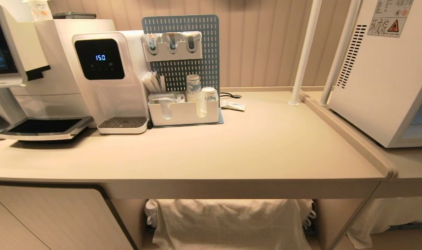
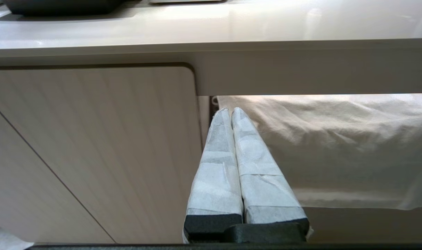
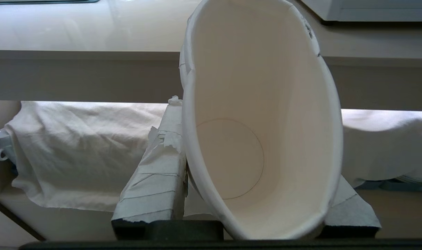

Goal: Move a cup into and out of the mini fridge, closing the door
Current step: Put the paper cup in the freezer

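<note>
A: So, nearest the robot, what did the two wrists show?

B: The right gripper (image 3: 256,194) sat below the level of the counter top, its tape-wrapped fingers (image 3: 155,173) pressed on either side of the cup (image 3: 259,121). The cup lay on its side in that grip, its mouth turned back at the wrist camera, so only the plain white inside and the round base showed. No print could be made out from there.

A: And the other arm?

B: The left gripper (image 2: 230,113) hung in front of the wooden cabinet panel (image 2: 92,149), its wrapped fingers (image 2: 214,166) pressed flat together with nothing between them.

A: Neither arm showed from the head?

B: No. There the counter (image 1: 252,149) ran across the picture, with a white cloth (image 1: 228,222) draped in the open bay under it.

A: Further back?

B: A water dispenser (image 1: 106,76) stood at the back left, reading 150. Just beside it was a white organiser tray (image 1: 185,114) before a blue pegboard (image 1: 197,52), with stacked paper cups (image 1: 193,88) in the tray.

A: And the fridge?

B: The mini fridge (image 1: 381,76) stood at the far right on a neighbouring surface beyond the counter's edge, well apart from the cup. Whether its door was closed could not be told.
</note>
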Robot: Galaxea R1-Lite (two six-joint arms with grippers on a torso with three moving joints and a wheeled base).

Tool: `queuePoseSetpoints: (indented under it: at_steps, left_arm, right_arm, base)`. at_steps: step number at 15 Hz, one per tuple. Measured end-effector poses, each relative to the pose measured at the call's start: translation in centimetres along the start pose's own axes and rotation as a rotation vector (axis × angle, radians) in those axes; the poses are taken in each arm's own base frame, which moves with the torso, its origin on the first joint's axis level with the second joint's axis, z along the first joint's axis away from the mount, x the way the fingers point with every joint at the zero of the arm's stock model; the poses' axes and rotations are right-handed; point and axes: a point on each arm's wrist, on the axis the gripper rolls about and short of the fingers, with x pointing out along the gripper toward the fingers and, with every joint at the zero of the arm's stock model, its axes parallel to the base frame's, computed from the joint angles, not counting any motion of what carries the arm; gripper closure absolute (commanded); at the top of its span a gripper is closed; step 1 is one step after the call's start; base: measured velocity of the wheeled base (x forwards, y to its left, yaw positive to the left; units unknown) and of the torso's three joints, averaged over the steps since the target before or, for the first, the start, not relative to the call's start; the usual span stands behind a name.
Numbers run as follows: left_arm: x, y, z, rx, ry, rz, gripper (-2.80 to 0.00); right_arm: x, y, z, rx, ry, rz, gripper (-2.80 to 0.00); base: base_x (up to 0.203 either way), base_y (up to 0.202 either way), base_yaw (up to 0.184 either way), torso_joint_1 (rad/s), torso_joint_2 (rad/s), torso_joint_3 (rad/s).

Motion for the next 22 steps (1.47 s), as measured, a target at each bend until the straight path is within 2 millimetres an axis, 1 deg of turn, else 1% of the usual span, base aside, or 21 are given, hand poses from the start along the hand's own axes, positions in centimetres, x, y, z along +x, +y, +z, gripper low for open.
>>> queuePoseSetpoints:
  at_steps: [22]
  left_arm:
    - [0.0,0.0,0.02,-0.006,-0.001,0.001,0.0]
  right_arm:
    - [0.01,0.0,0.0,0.005,0.002,-0.002,0.0]
  base:
    - [0.0,-0.195,0.001,0.002,0.0,0.002]
